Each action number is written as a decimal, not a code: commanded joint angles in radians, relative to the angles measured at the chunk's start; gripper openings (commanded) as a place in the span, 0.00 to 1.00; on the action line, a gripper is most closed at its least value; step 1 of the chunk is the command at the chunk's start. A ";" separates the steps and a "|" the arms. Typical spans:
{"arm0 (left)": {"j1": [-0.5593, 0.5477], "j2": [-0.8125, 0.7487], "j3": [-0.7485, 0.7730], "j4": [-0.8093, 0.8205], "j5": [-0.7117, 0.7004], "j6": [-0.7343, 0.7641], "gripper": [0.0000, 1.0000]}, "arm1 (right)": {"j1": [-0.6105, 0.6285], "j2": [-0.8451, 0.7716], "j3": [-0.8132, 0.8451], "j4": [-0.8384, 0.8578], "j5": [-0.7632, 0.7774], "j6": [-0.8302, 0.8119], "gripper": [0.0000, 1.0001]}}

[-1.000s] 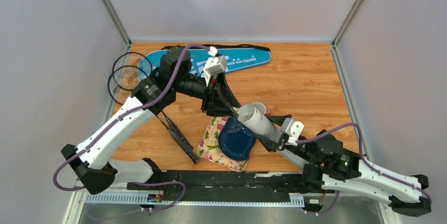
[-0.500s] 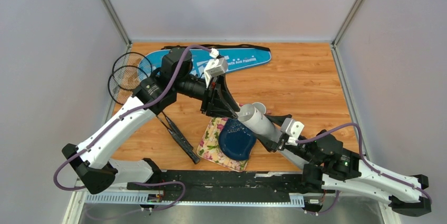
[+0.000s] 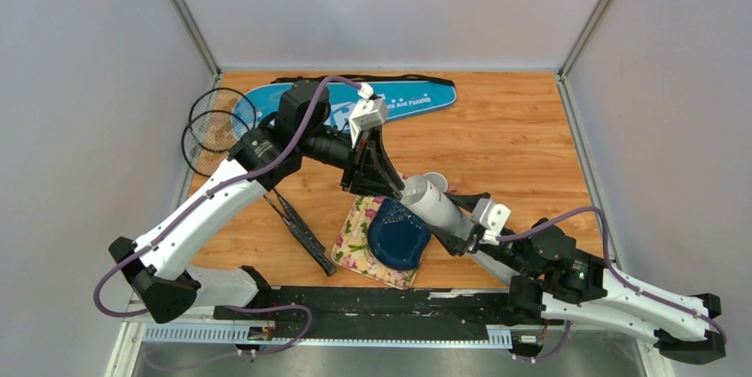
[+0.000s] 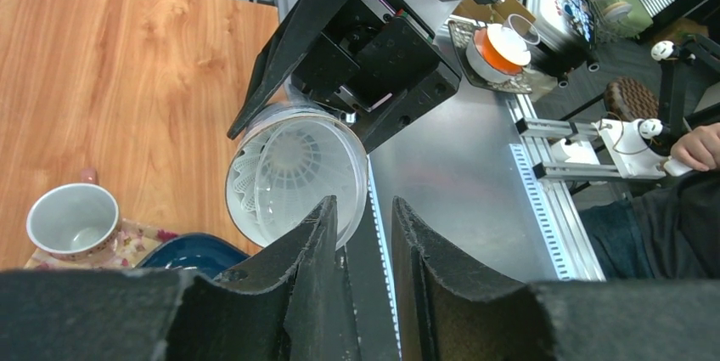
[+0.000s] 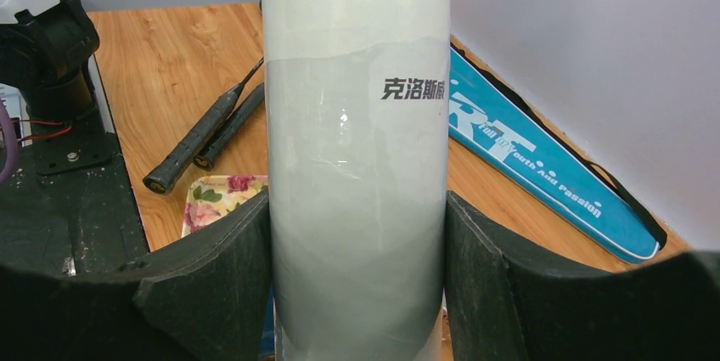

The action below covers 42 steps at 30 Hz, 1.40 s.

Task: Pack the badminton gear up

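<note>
- Wood-grain tabletop boxed in by plain grey walls, with both arm bases at the 6 o'clock edge of the overhead view.
- At about 5 o'clock, the right gripper is clamped on the body of the long white tube. It holds the tube off the table, with the open mouth angled toward the table's middle.
- Just beside the tube, toward 6 o'clock, a dark blue plate lies on a floral cloth. Neither belongs to the gear.
- At the centre, the left gripper hangs at the tube's mouth. Its fingers stand a narrow gap apart with nothing between them.
- One plastic shuttlecock sits inside the tube. A small white cup stands close to the mouth.
- The step in hand looks like loading the tube. To do it well, the right arm should hold the tube steady with its mouth tipped up, so the shuttlecock cannot slide back out. The left fingers should leave along the tube's axis rather than sideways, to avoid catching the rim or nudging the cup.
- At 9 to 10 o'clock, two black rackets lie crossed, their heads over the table's edge.
- At 12 o'clock, the blue racket bag lies flat along the far wall, with nothing packed in it yet as far as can be seen.
</note>
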<state>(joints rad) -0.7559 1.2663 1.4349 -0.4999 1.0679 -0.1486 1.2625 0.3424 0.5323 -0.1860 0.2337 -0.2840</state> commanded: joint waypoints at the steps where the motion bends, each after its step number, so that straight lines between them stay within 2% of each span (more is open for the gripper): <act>1: -0.005 -0.007 0.013 -0.009 0.017 0.040 0.37 | 0.001 0.001 0.052 0.048 0.010 -0.003 0.21; 9: -0.026 0.016 0.039 -0.057 0.020 0.069 0.34 | 0.002 0.009 0.055 0.049 0.010 -0.003 0.21; 18: -0.033 0.013 0.064 -0.080 -0.065 0.064 0.16 | 0.003 0.004 0.055 0.048 0.015 -0.001 0.21; 26: -0.091 0.007 0.070 -0.130 -0.160 0.130 0.19 | 0.001 0.003 0.052 0.049 0.016 0.000 0.20; 30: -0.094 0.004 0.064 -0.141 -0.131 0.144 0.29 | 0.000 -0.003 0.052 0.049 0.016 0.002 0.20; 32: -0.097 0.005 0.062 -0.147 -0.122 0.147 0.31 | 0.002 -0.005 0.052 0.051 0.016 0.003 0.20; 41: -0.140 0.015 0.087 -0.180 -0.204 0.181 0.22 | 0.002 -0.006 0.052 0.049 0.015 0.005 0.20; 42: -0.145 0.016 0.094 -0.187 -0.216 0.185 0.19 | 0.002 -0.006 0.052 0.049 0.018 0.006 0.20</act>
<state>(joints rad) -0.8696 1.2819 1.4719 -0.6521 0.8902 -0.0158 1.2629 0.3523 0.5323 -0.1867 0.2337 -0.2844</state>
